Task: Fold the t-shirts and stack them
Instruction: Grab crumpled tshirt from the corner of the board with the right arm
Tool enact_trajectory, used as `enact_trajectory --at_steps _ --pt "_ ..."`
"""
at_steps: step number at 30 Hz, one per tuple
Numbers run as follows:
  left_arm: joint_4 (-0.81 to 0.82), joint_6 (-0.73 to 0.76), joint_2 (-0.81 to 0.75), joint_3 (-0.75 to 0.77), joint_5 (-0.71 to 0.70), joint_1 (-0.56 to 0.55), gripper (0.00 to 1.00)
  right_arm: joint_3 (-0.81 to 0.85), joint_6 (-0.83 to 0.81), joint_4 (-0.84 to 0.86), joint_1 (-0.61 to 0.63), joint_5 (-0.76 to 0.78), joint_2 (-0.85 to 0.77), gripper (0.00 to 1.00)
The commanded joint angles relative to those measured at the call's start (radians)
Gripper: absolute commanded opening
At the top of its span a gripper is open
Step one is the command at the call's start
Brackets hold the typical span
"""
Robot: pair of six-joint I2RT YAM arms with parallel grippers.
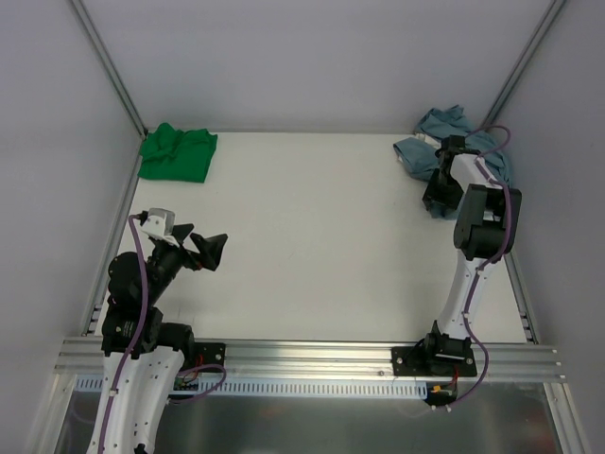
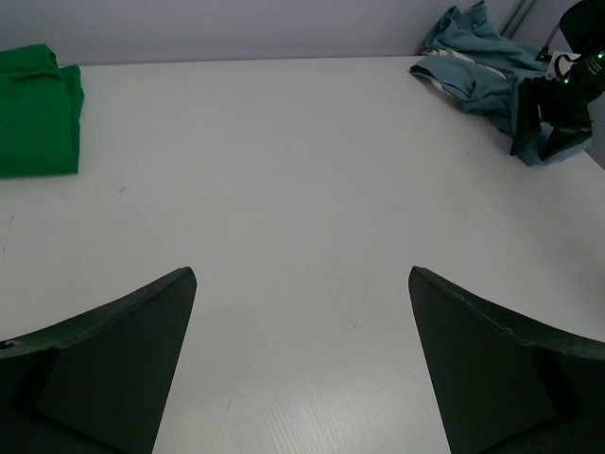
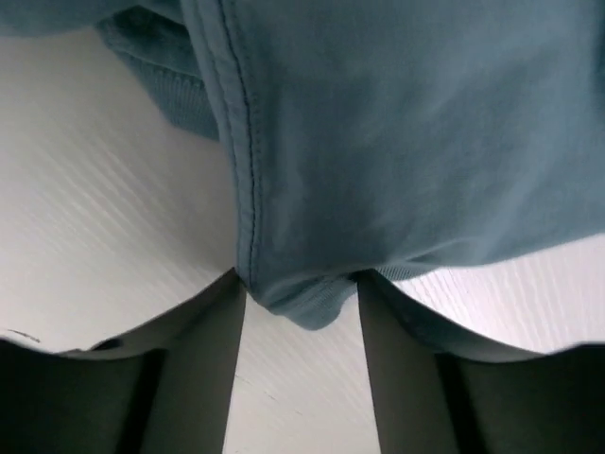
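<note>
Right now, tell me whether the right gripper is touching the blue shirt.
Touching. In the right wrist view, a hem of the blue shirt sits in the right gripper, pressed against both fingers.

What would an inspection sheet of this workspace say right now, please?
Surface: white table, flat and matte.
Job's things: green t-shirt roughly folded at the far left corner; blue-grey t-shirt crumpled at the far right corner; no cream one seen.
Clutter: nothing seen.
Grippers: left gripper open over the table, holding nothing; right gripper has its jaws either side of a fold of the blue-grey t-shirt, grip uncertain.
Cables: purple cables run along both arms.
Surroundings: pale grey walls; metal rail at the near edge.
</note>
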Motion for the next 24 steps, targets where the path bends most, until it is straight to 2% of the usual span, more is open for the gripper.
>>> enact_trajectory --at_steps 1,2,3,4,11,15,18,24 --pt "0.053 -0.005 0.007 -0.003 0.023 0.015 0.99 0.051 0.002 -0.003 -0.02 -0.012 0.01 0.5" --pt "0.053 -0.006 0.007 -0.003 0.025 0.016 0.99 0.051 0.005 -0.004 -0.028 -0.011 0.011 0.15" --pt "0.053 -0.005 0.007 -0.003 0.025 0.016 0.99 0.049 0.007 -0.006 -0.029 -0.006 0.009 0.04" --pt "0.053 -0.006 0.007 -0.004 0.025 0.016 0.99 0.049 0.01 -0.006 -0.036 -0.005 0.004 0.0" --pt "0.06 -0.011 0.007 -0.004 0.03 0.029 0.99 0.017 0.033 0.005 -0.04 -0.025 -0.097 0.01" --pt "0.062 -0.014 0.005 -0.006 0.03 0.032 0.99 0.032 0.051 -0.011 -0.033 -0.109 -0.216 0.01" --pt "0.063 -0.017 0.005 -0.007 0.03 0.033 0.99 0.098 0.057 -0.06 -0.013 -0.19 -0.313 0.0" --pt "0.062 -0.025 0.002 -0.009 0.034 0.033 0.99 0.357 0.04 -0.202 0.072 -0.335 -0.452 0.0"
